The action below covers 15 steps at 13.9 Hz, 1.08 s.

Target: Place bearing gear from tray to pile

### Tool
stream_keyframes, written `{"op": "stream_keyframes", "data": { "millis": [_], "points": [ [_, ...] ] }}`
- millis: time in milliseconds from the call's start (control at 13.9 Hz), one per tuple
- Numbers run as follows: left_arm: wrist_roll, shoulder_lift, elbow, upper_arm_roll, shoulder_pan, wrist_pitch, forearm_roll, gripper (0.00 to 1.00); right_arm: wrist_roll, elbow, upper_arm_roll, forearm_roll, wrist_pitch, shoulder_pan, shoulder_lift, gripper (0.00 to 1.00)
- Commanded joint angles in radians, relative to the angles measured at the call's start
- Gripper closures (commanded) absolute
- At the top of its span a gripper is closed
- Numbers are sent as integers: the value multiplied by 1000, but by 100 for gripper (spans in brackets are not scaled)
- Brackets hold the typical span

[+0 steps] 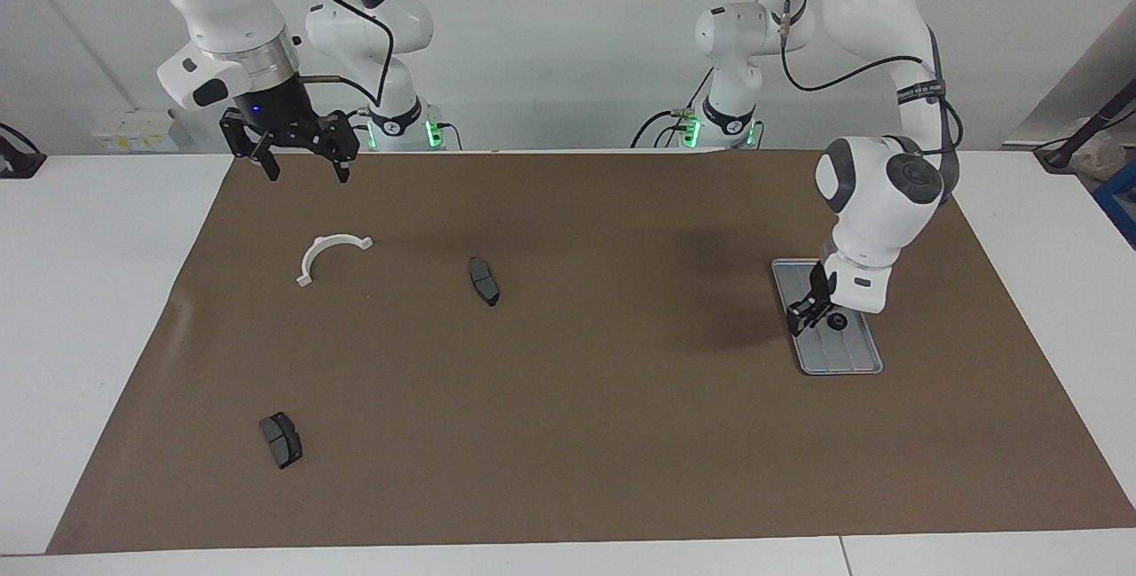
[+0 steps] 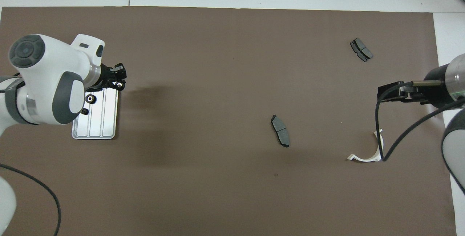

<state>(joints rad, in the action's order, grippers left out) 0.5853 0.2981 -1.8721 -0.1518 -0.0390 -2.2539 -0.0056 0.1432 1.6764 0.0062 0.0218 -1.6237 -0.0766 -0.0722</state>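
Silver-grey tray: lies flat on the brown mat, close to the worktop's short edge at the left arm's end; its ridges run away from the robots.
Bearing gear: small, dark and round with a pale centre; lies in the tray, on the half farther from the robots; nothing grips it.
Second dark bit: also in the tray, just beside the gear; too small to name.
Left claw: low over the tray's long side that faces the worktop's middle, pointing down, with the gear just beside its tips; whether it is open or closed cannot be told, nor whether it has hold of anything.
Right claw: hangs idle, high over the mat, toward the right arm's end; spread wide and holding nothing.
Pile, white bracket: curved, flat on the mat below the right claw and a little nearer the robots, well apart from it.
Pile, first brake pad: dark grey; near the worktop's middle, beside the bracket but apart from it.
Pile, second brake pad: toward the corner at the right arm's end farthest from the robots; well apart from the other parts.
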Motion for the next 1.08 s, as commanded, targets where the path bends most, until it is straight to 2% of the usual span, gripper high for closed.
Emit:
{"op": "stream_keyframes", "data": {
  "millis": [0,288,575,791,862,1006],
  "points": [
    [135,27,31,14,-155,27,32,76,-20,40,3,-22,-43,5,-21,0],
    [217,36,34,12,-333,7,32,76,-14,63,5,-22,-64,5,-29,0],
    [215,82,28,11,-423,-72,32,72,7,74,5,-22,-64,5,-31,0],
    [211,119,25,12,-467,-76,33,46,7,88,5,-22,-76,3,-31,0],
    [208,119,27,12,-467,-75,33,32,1,116,6,-22,-114,0,-38,0],
    [203,118,40,14,-457,-73,36,21,4,164,6,-23,-171,-23,-52,0]
  ]
}}
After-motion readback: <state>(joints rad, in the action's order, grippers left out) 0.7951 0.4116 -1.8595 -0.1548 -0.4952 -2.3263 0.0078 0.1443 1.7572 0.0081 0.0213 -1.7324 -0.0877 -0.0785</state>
